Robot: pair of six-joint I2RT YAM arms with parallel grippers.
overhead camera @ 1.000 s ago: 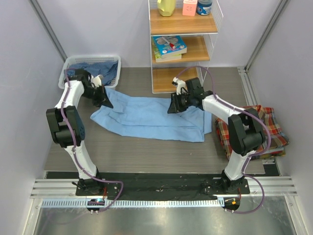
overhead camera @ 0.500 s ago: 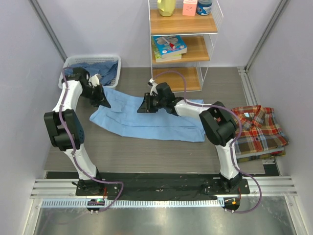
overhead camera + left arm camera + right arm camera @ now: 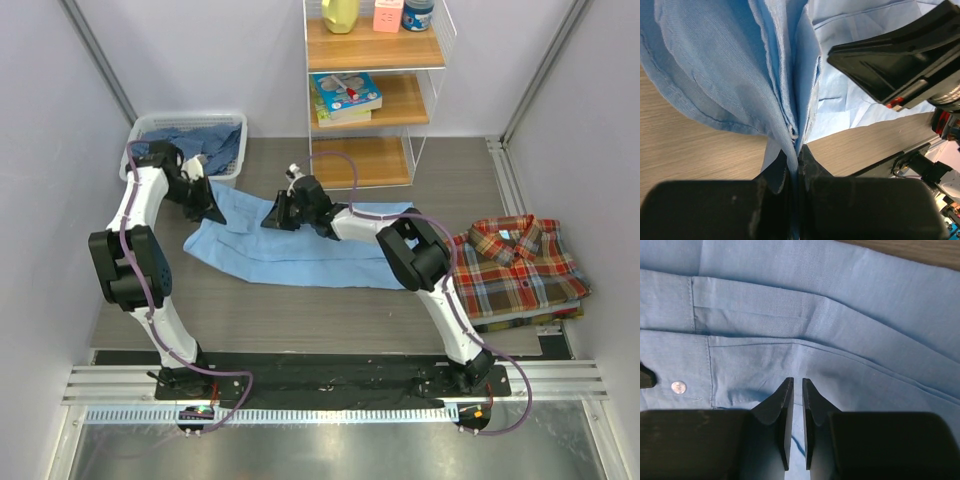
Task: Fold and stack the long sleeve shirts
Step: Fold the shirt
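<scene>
- The blue shirt lies spread across the middle of the worktop, its long side running left to right. Most of it is flat. The far-left corner is drawn up off the surface.
- Your left fingers sit at that raised corner, just beside the basket. They are clamped tight on the blue shirt. In the left wrist view, several layers of hem gather into the pinch and fan out from it, with bare worktop on either side.
- Your right fingers are over the shirt's far edge, left of its middle, near the left fingers but apart from them.
- In the right wrist view the right fingers stand almost together, with only a thin slit between them. The tips sit at the cloth just below a long stitched fold. You cannot tell from here whether any cloth is caught in the slit.
- A small button shows on the cloth to the left of those tips.
- The plaid shirt lies folded at the right end of the worktop, collar toward the far side. It is apart from the blue shirt.
- The dark shirts are heaped in the white basket at the far-left corner.
- A wooden shelf stands behind the worktop's middle, with books on one level.
</scene>
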